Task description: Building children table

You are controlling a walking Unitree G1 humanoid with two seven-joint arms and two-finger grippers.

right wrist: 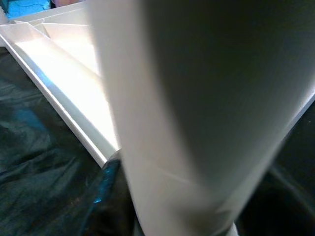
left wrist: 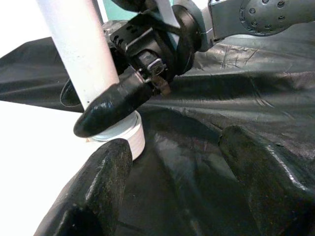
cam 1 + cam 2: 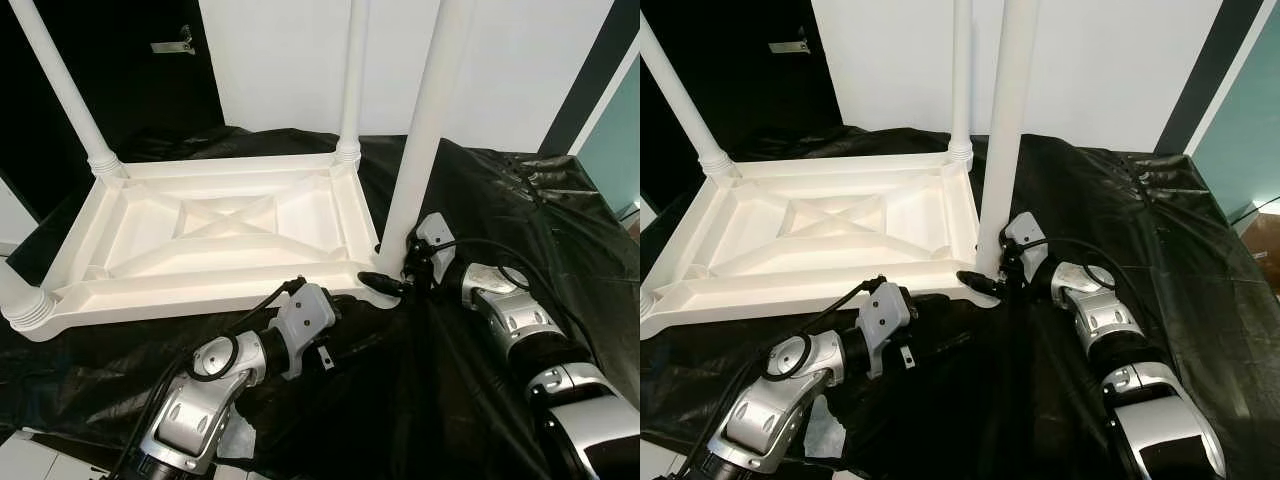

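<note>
A white plastic table top lies upside down on a black sheet. Legs stand up from its far left corner, its far right corner and its near left corner. At the near right corner a fourth leg stands upright, and my right gripper is shut on its base, one black finger curling round the front. My left gripper hovers open just over the sheet by the table's front edge, aimed at that leg's threaded collar, with nothing between its fingers.
The crumpled black sheet spreads out to the right and front. A white wall and a dark door stand behind the table. A teal panel is at the far right. Pale floor shows at the front left.
</note>
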